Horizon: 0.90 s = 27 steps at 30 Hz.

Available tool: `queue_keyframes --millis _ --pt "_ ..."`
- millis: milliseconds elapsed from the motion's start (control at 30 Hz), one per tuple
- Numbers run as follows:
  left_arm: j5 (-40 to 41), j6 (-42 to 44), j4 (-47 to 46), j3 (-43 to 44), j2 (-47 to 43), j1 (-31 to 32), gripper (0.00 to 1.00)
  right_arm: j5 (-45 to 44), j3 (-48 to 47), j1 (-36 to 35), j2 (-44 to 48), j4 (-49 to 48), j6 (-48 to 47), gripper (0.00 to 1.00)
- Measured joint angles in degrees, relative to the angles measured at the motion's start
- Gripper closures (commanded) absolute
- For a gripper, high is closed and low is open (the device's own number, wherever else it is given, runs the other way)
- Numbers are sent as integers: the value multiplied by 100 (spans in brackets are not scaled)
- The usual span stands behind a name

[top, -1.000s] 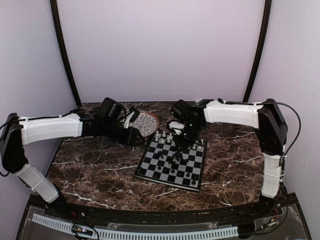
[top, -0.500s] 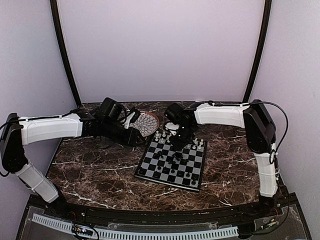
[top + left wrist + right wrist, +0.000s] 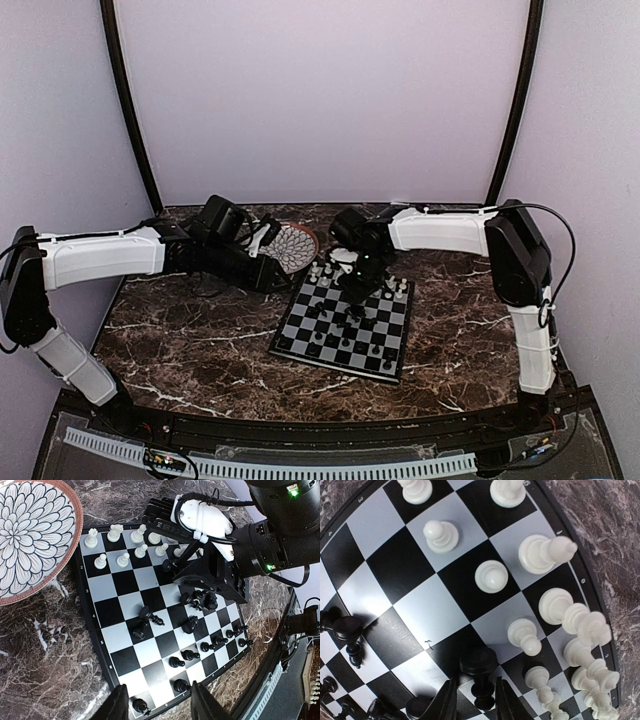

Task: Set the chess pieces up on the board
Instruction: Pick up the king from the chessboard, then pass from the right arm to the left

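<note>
The board (image 3: 318, 338) lies on the marble table, and its squares fill the right wrist view (image 3: 435, 605). Pale white chess pieces (image 3: 570, 620) crowd its far rows (image 3: 125, 545). Black chess pieces (image 3: 200, 650) stand along the near rows, with a few lying in the middle (image 3: 145, 620). My right gripper (image 3: 476, 686) hangs low over the board (image 3: 357, 283), open. Its fingers flank the head of a black piece (image 3: 479, 662) lying on its side, a thin gap on each side. My left gripper (image 3: 160, 705) is open and empty above the board's corner (image 3: 107, 587).
A round plate (image 3: 295, 245) with a white petal pattern and brown rim sits just beyond the board's far left corner, close to the left arm (image 3: 110, 255). In the left wrist view the plate (image 3: 30, 535) lies left of the white rows. Grey walls close in the table.
My right arm has swung left and down toward the board, bringing its gripper near the white rows. The left arm has not moved.
</note>
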<state>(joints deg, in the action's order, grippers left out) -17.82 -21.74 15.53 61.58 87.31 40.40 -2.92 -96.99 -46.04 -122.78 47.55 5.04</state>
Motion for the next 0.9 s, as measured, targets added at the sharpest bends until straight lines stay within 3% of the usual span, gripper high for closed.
queue_keyframes --millis 167,400,600,900 --pt "-15 -42 0 0 0 0 55 81 136 -4 2 -68 20 75" --pt "-17 -76 0 0 0 0 55 144 142 -13 4 -127 111 94" --pt "-85 -98 -7 0 2 0 51 166 208 -221 116 -81 162 96" --pt "-1038 -603 -400 0 197 -72 49 404 197 -909 911 9 166 97"
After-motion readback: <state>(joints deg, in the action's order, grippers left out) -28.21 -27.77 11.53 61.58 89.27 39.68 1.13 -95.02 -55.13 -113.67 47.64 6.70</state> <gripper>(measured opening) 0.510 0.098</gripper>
